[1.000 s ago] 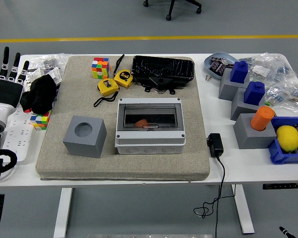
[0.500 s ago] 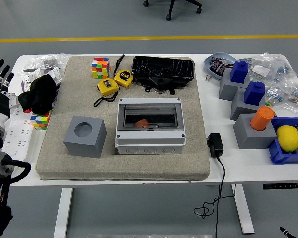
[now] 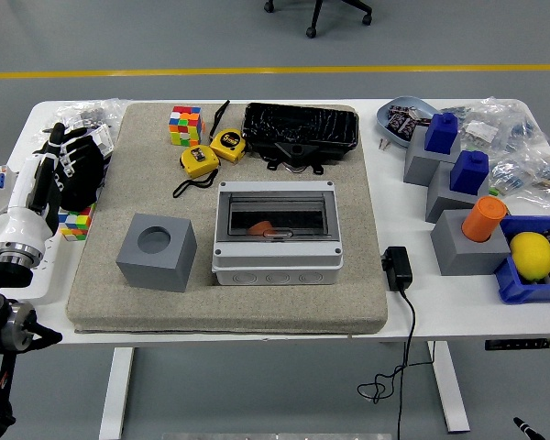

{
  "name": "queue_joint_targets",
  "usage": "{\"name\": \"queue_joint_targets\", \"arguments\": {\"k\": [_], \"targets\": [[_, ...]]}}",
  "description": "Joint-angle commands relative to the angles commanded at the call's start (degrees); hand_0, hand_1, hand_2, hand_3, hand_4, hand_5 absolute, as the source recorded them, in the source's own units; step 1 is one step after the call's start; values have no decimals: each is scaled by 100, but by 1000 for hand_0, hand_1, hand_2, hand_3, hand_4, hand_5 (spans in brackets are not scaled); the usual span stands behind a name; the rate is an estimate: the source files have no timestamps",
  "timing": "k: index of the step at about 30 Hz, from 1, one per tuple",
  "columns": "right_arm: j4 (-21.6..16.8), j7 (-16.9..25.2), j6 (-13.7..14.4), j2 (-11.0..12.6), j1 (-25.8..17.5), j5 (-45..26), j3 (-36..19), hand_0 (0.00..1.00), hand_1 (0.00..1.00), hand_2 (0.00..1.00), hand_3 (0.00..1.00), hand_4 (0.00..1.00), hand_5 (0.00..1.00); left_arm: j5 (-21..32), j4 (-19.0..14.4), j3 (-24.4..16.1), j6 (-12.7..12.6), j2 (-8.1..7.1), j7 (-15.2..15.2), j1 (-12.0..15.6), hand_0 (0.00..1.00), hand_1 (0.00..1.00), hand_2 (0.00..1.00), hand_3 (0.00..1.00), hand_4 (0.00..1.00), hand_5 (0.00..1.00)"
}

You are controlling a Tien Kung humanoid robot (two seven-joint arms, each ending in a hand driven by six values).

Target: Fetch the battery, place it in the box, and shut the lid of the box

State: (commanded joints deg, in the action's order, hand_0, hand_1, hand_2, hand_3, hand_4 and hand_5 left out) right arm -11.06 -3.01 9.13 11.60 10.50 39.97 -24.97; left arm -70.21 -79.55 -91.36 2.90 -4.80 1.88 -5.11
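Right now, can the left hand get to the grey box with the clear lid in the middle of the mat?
Probably yes. The left hand sits at the mat's left edge, fingers loosely spread and empty. The grey cube with a round hole stands partly between it and the grey box with the clear lid, but the route over it looks free.

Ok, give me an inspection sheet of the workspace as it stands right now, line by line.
Surface: white table with a beige mat across its middle.
Job's things: grey box on the mat, clear lid down, an orange object inside; no battery identifiable.
Clutter: grey cube with a hole, two yellow tape measures, puzzle cube, black tray; blue and grey blocks, orange cylinder, lemon in a blue bin at right.
Hands: left hand at the table's left edge, over a black cloth, holding nothing; right hand not in view.
Cables: black adapter, cord hanging off the near edge.
Surroundings: grey floor, yellow line, chair base at the top.
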Motion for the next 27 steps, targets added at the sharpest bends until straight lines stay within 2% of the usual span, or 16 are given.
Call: {"name": "queue_joint_targets", "arguments": {"k": [5,6,11,12,14,17,18,23,24,27], "targets": [[15,24,9,30,8,-51,46,849,755,749,785,998,998,480,155,47,109,-12,-25,-13,895,863,823,785,804,814],[14,26,9,32,11,-51,48,848,753,749,785,998,998,645,195,32,111,11,-22,-12,848,842,799,784,918,957],[12,22,7,19,-4,-45,64,848,753,749,785,998,998,1051,286,41,93,42,-64,-12,848,842,799,784,918,957],[11,20,7,16,-7,-43,65,844,753,749,787,998,998,1119,304,37,87,52,-63,-13,794,789,749,740,936,904],[8,23,8,14,-12,-45,70,844,753,749,787,998,998,1273,331,45,87,55,-58,-11,794,789,749,740,936,904],[15,83,68,10,-20,-211,93,844,753,749,787,998,998,1325,349,59,53,50,-42,-5,794,789,749,740,936,904],[15,95,81,11,-21,-229,99,844,749,746,787,998,998,1391,355,61,43,47,-43,-4,639,648,596,650,998,998],[-1,61,50,19,-20,-135,87,844,749,746,787,998,998,1581,358,68,-16,41,-40,-8,639,648,596,650,998,998],[-2,56,47,19,-21,-122,83,839,749,745,785,998,998,1610,365,68,-16,44,-41,-9,566,627,593,621,998,998],[-1,43,40,13,-25,-99,76,839,749,745,785,998,998,1578,365,85,-23,46,-41,-9,566,627,593,621,998,998]]}}
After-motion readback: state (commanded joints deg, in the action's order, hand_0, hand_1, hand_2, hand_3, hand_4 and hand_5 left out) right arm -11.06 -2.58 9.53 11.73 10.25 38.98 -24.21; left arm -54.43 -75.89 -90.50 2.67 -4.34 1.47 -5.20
